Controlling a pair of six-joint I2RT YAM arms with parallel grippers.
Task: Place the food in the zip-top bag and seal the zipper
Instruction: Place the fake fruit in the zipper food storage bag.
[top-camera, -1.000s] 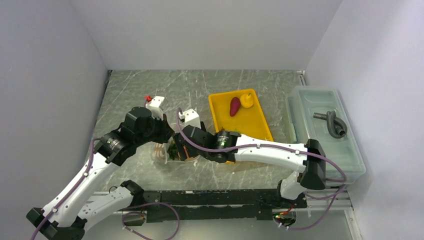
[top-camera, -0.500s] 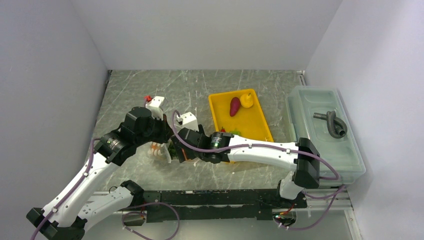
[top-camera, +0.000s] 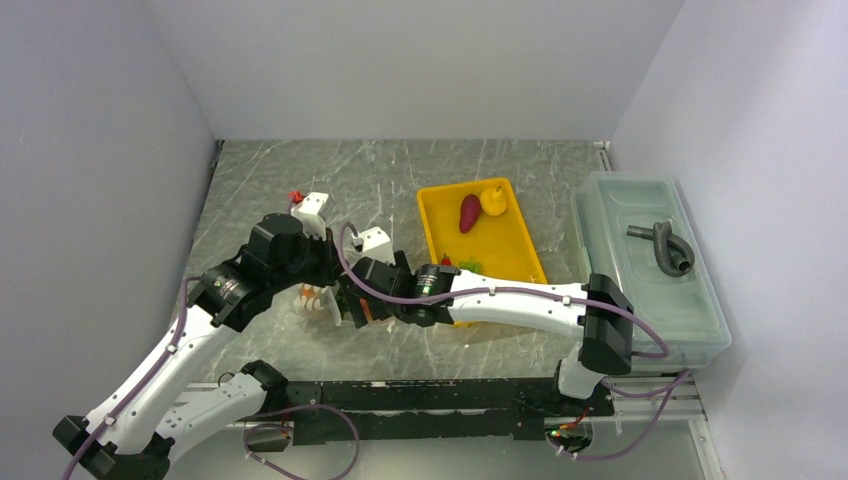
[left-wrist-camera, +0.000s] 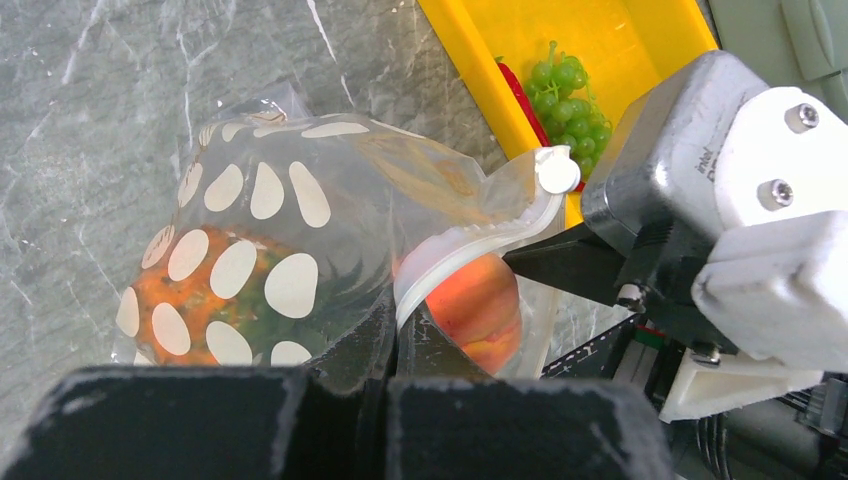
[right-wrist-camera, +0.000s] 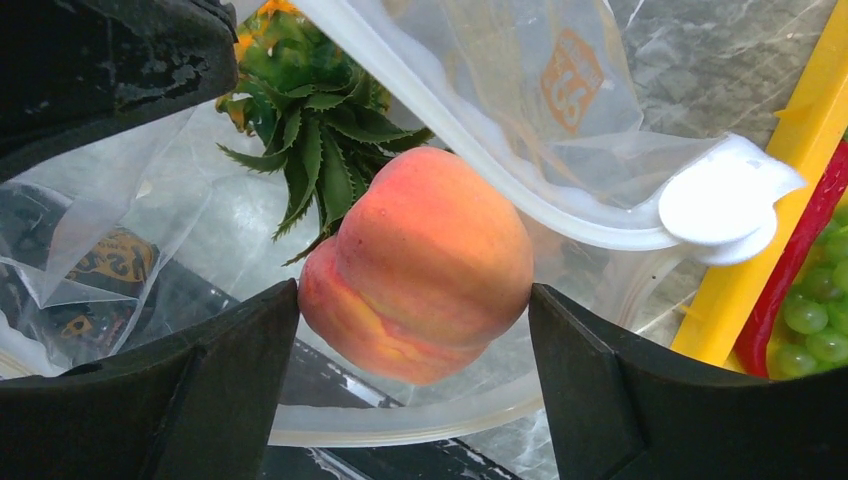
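Step in hand: loading. The left gripper (left-wrist-camera: 388, 345) is clamped on the zip-top bag (left-wrist-camera: 290, 190) at its mouth, lower centre of the left wrist view. The right gripper (right-wrist-camera: 412, 310) brackets the peach (right-wrist-camera: 420, 250) in that mouth; gripped or freed cannot be told. The pineapple (right-wrist-camera: 300, 120) is inside. Next, as judged: drop the peach clear and fetch the grapes (left-wrist-camera: 565, 90).

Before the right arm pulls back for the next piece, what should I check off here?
1. Left fingers pinching the bag mouth open: ok.
2. Peach inside the zipper loop: ok.
3. Peach free of the right fingers: cannot tell.
4. Pineapple in the bag: ok.
5. Tray emptied: not ok; grapes, chilli, pear and eggplant lie there.
6. Zipper sealed: not ok.
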